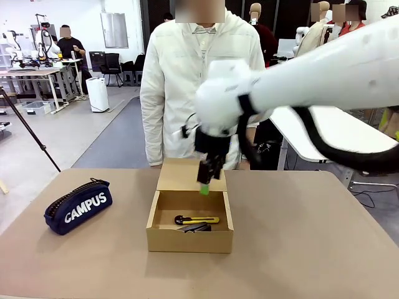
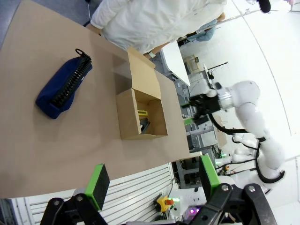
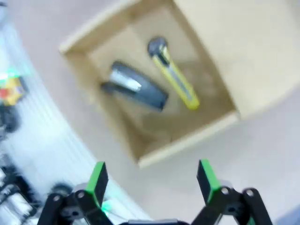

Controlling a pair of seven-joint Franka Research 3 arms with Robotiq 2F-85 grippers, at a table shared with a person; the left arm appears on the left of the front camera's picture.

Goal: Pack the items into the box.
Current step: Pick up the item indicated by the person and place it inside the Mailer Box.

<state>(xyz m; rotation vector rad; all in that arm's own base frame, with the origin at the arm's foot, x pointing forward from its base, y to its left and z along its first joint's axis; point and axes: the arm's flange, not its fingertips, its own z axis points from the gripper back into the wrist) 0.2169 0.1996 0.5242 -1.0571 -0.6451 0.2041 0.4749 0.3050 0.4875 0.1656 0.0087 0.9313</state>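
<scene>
The pencil case [image 1: 78, 205] lies left of frame on the worktop [image 1: 312, 237], long axis slanting up-right, nearer the left jaws than the right jaws; both gape empty.

A tan counter [image 1: 312, 249] stands on a pale grey floor [image 1: 56, 149]; a white table [image 1: 336, 128] sits behind it at right; far left, a white bin [image 1: 98, 93], black chairs [image 1: 113, 65] and a wooden desk [image 1: 28, 73] stand before a white wall [image 1: 87, 25]; a black tripod leg [image 1: 28, 128] slants nearby.
</scene>
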